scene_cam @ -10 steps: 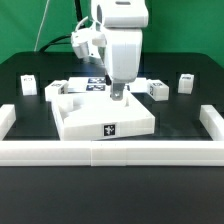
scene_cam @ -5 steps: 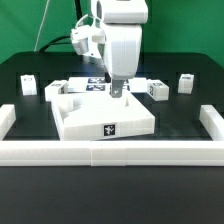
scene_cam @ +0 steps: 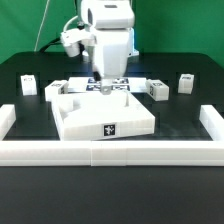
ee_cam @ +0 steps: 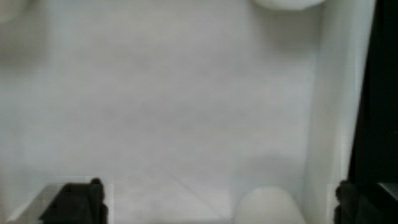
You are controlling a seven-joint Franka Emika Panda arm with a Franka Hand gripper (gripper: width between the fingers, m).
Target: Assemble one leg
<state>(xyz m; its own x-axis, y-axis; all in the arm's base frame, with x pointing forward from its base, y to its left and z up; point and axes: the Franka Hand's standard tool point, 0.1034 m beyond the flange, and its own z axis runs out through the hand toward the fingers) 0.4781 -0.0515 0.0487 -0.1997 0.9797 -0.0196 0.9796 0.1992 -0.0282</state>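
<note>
**Desk:** Where is the pincer?
**Photographer:** The gripper (scene_cam: 110, 88) hangs over the back part of the white slab (scene_cam: 75, 122) in the middle of the worktop. Seen from the wrist, its dark fingertips (ee_cam: 73, 200) stand wide apart with only pale slab surface between them: released, grasping nothing.
**Desk:** And the legs?
**Photographer:** Four lie toward the worktop's back edge, none held. The first leg (scene_cam: 27, 85) and second leg (scene_cam: 57, 91) are on the exterior view's left, the third leg (scene_cam: 157, 89) and fourth leg (scene_cam: 186, 82) on its right. The second and third sit just beside the slab's back corners
</note>
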